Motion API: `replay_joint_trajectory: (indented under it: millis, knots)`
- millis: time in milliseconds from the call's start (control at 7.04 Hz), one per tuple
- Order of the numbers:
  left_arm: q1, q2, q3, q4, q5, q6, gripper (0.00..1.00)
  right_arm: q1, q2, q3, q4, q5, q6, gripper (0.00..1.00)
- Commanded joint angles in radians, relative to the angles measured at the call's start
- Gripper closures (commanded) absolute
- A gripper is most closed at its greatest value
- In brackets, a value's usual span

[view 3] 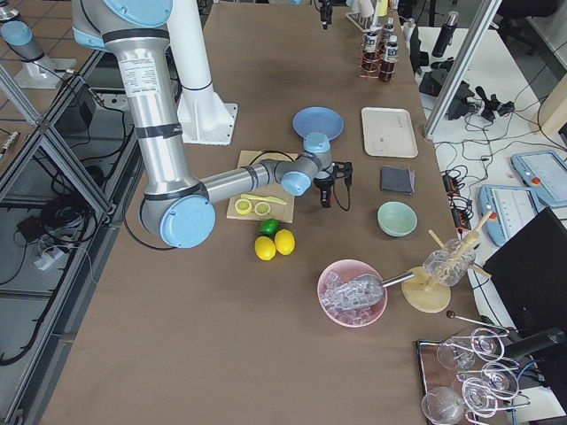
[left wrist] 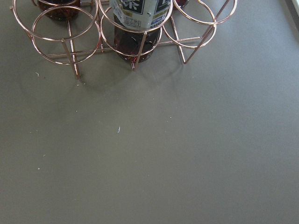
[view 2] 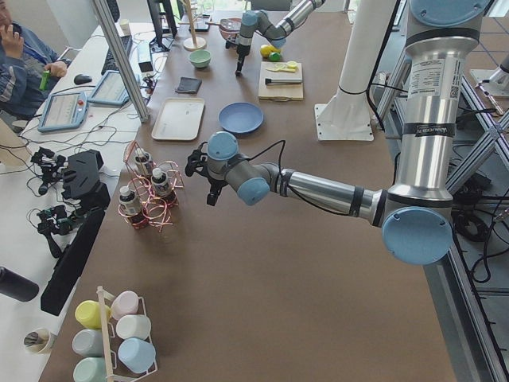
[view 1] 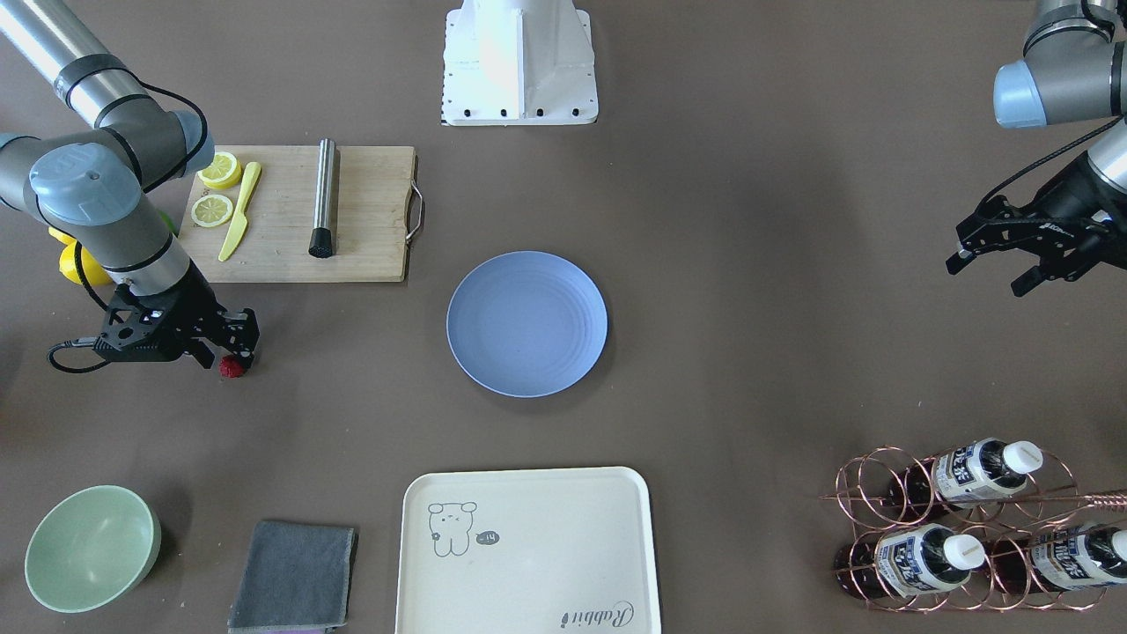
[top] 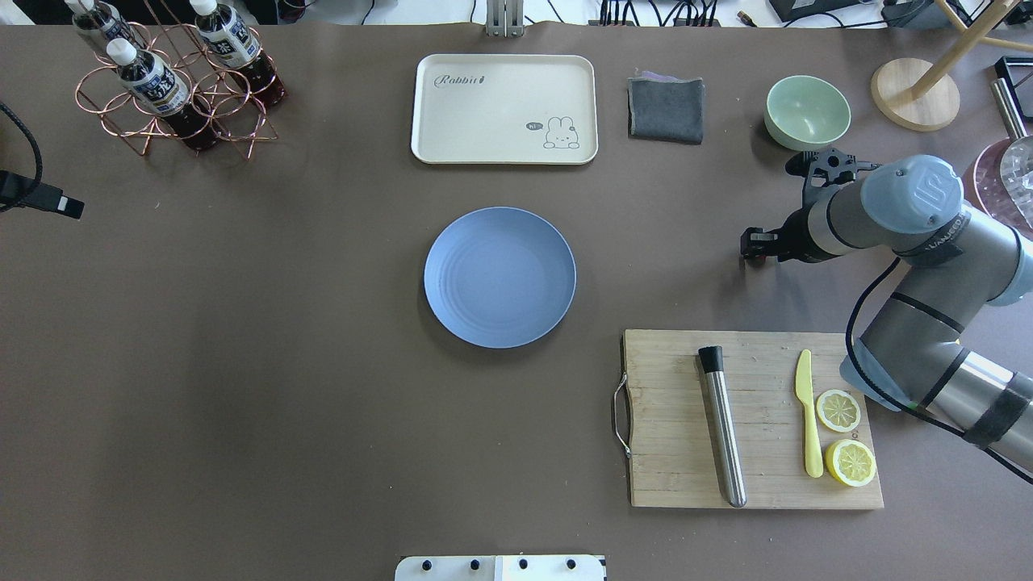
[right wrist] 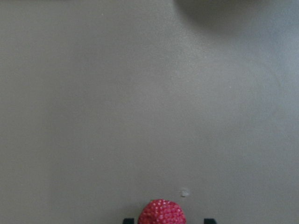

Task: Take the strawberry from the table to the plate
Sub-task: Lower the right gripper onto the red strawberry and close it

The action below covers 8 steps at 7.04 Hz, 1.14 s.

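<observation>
The strawberry (view 1: 232, 367) sits on the desk (view 1: 748, 352), to the robot's right of the plate (view 1: 526, 323), between the spread fingers of the right hand (view 1: 239, 354). It is likely light, soft and bumpy, so pinch its widest middle gently.

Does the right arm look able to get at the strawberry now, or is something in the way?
Likely yes: the right gripper hangs over the strawberry, jaws open on either side, nothing between.

You're looking at a matt brown-grey bench (view 1: 748, 352), a smooth matt blue plate (view 1: 526, 323) with faint rings, and a bumpy red strawberry (view 1: 232, 366). Your cutting board (view 1: 370, 211) is grained wood, the rod (view 1: 325, 189) on it brushed metal with a black tip, the folded cloth (view 1: 293, 577) soft grey fabric.
</observation>
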Motion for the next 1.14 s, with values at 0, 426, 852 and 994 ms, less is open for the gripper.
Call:
replay_joint_trajectory:
  millis: [0,426,852,994]
  knots:
    - [0.002,0.001,0.002,0.0,0.0,0.0,0.02,-0.016,0.015,-0.01,-0.002,-0.008,0.007,0.47]
    - [0.002,0.001,0.002,-0.002,0.002,0.0,0.02,-0.014,0.013,-0.007,-0.002,-0.008,0.001,0.56]
    - [0.002,0.001,0.0,-0.002,0.002,0.0,0.02,0.0,0.015,0.024,-0.002,-0.005,-0.001,1.0]
    - [0.003,0.001,0.0,-0.002,0.0,0.0,0.02,0.0,0.016,0.053,-0.005,-0.005,0.007,1.0]
